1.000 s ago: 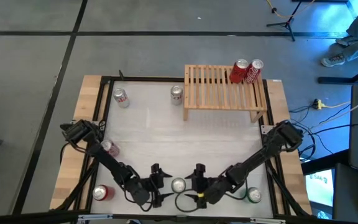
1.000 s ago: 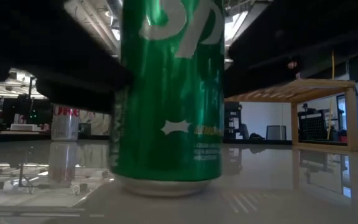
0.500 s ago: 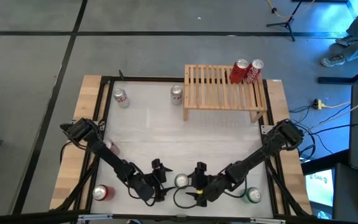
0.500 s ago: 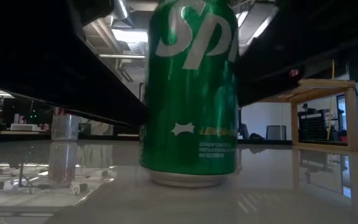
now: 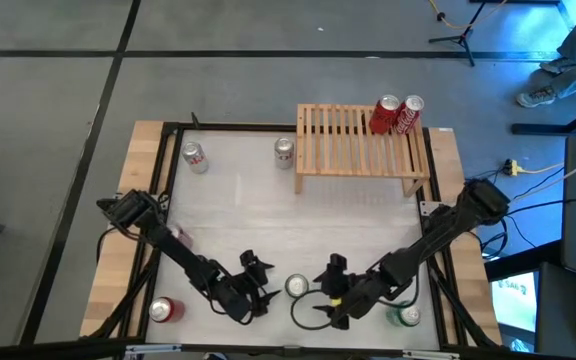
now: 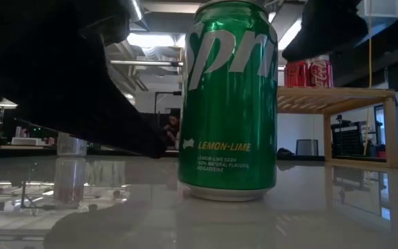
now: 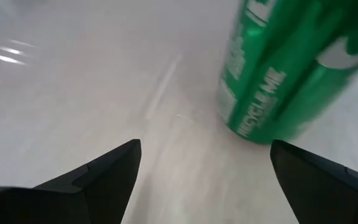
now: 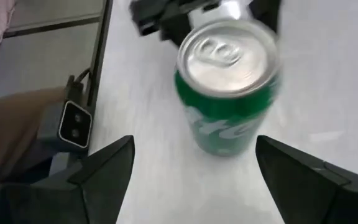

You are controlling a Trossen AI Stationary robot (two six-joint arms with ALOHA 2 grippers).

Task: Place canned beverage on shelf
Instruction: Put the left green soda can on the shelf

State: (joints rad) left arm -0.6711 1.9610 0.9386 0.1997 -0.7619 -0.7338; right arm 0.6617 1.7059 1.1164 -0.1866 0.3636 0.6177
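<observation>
A green can [image 5: 296, 287] stands upright on the worktop [image 5: 238, 210] near its front edge, well apart from the shelf [image 5: 360, 138], which sits at the far right corner; in the low view the can [image 6: 229, 104] fills the middle, its label reading lemon-lime, with the shelf [image 6: 337, 100] behind it to the right.

The left end effector [image 5: 259, 281] is just beside the can on its left, fingers spread and released, holding nothing; in its wrist view the can [image 7: 284, 68] stands ahead of the two dark fingers [image 7: 98, 177], apart from them. The right end effector [image 5: 332, 283] is just beside the can on its right, also spread wide and empty; its wrist view looks down on the can's silver top [image 8: 227, 50] between and beyond its fingers [image 8: 107, 168], not touching.

Two red cans [image 5: 396, 115] stand on the shelf at its far right end, touching one another; a silver can [image 5: 284, 151] stands just left of the shelf; another can [image 5: 195, 157] stands farther left of it; a red can [image 5: 162, 310] and a second green can [image 5: 405, 316] sit at the worktop's front corners, left and right of the central can.
</observation>
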